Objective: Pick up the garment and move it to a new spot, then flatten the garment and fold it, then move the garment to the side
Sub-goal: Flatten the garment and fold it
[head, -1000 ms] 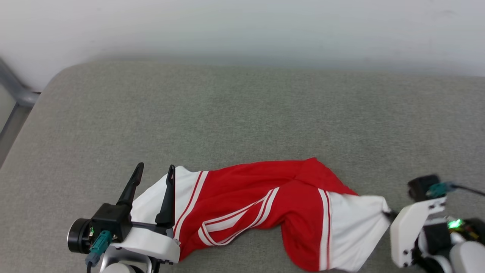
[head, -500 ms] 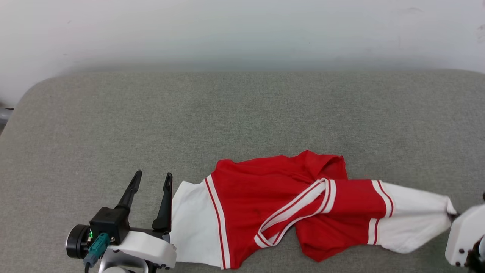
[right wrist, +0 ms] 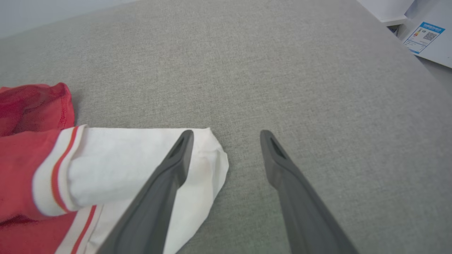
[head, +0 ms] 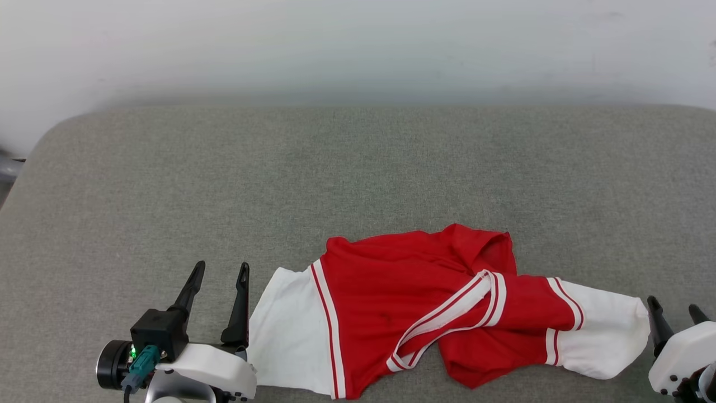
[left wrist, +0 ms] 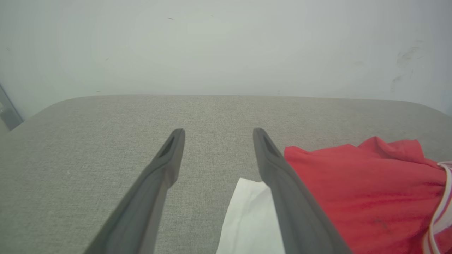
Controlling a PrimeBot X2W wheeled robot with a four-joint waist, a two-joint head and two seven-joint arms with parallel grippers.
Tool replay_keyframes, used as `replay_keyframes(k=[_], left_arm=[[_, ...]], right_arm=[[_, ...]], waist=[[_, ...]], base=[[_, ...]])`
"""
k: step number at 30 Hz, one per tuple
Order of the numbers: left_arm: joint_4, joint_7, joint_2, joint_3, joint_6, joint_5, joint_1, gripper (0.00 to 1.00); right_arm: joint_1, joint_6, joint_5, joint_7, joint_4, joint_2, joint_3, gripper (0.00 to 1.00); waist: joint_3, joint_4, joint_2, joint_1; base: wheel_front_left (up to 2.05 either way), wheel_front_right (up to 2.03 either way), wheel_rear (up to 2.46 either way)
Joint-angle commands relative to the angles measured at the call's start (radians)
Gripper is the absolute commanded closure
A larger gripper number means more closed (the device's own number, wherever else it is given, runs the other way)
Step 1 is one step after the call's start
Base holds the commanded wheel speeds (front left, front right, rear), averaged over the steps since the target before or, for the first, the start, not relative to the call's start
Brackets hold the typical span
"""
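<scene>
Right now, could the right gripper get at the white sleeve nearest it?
Probably yes: the right gripper is open, and the white sleeve of the garment lies right beside it on the grey cushion, with nothing between.

Left end effector (head: 221,264): 2 long dark fingers (head: 238,305), black block (head: 159,330), white shell (head: 215,369), teal connector (head: 142,361), green LED (head: 133,352). Right end effector (head: 672,303): white shell (head: 679,350), dark screws (head: 663,376).

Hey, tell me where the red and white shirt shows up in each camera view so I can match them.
Head view: the shirt lies from lower centre to lower right, spread sideways.
Left wrist view: the shirt is at the lower right, reaching bottom centre.
Right wrist view: the shirt is at the left edge, reaching toward the centre.
Shared landmark: the grey cushion lies under it in all three.
</scene>
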Motion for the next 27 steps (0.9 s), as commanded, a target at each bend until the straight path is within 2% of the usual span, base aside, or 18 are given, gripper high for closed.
replay_keyframes(k=[1, 7, 14, 18, 25, 26, 27], left_arm=[[0.009, -0.002, -0.003, 0.001, -0.003, -0.002, 0.007, 0.0], [0.028, 0.011, 0.002, 0.002, -0.003, -0.014, 0.02, 0.0], [0.029, 0.117, 0.036, 0.011, -0.007, -0.048, 0.03, 0.0], [0.028, 0.229, 0.064, 0.019, -0.02, -0.091, 0.027, 0.0], [0.033, 0.571, 0.129, -0.002, -0.057, -0.195, -0.004, 0.0], [0.033, 0.571, 0.129, -0.002, -0.057, -0.195, -0.004, 0.0], [0.032, 0.615, 0.136, -0.003, -0.061, -0.213, -0.006, 0.0]], right_arm=[[-0.012, -0.001, -0.02, -0.054, -0.014, 0.008, 0.002, 0.0], [0.022, -0.001, -0.062, -0.204, -0.107, 0.036, 0.036, 0.0], [0.096, -0.001, -0.079, -0.272, -0.24, 0.074, 0.146, 0.0], [0.145, -0.001, -0.076, -0.274, -0.318, 0.084, 0.204, 0.0], [0.206, -0.001, -0.049, -0.256, -0.424, 0.086, 0.278, 0.0], [0.206, -0.001, -0.049, -0.256, -0.424, 0.086, 0.278, 0.0], [0.208, -0.001, -0.046, -0.254, -0.433, 0.086, 0.285, 0.0]], waist=[[-0.016, 0.002, 0.0, 0.0], [-0.058, 0.007, 0.0, 0.0], [-0.098, 0.002, 0.0, 0.0], [-0.106, -0.008, 0.0, 0.0], [-0.099, -0.036, 0.0, 0.0], [-0.099, -0.036, 0.0, 0.0], [-0.094, -0.042, 0.0, 0.0]], base=[[0.0, 0.0, 0.0], [0.0, 0.0, 0.0], [0.0, 0.0, 0.0], [0.0, 0.0, 0.0], [0.0, 0.0, 0.0], [0.0, 0.0, 0.0], [0.0, 0.0, 0.0]])
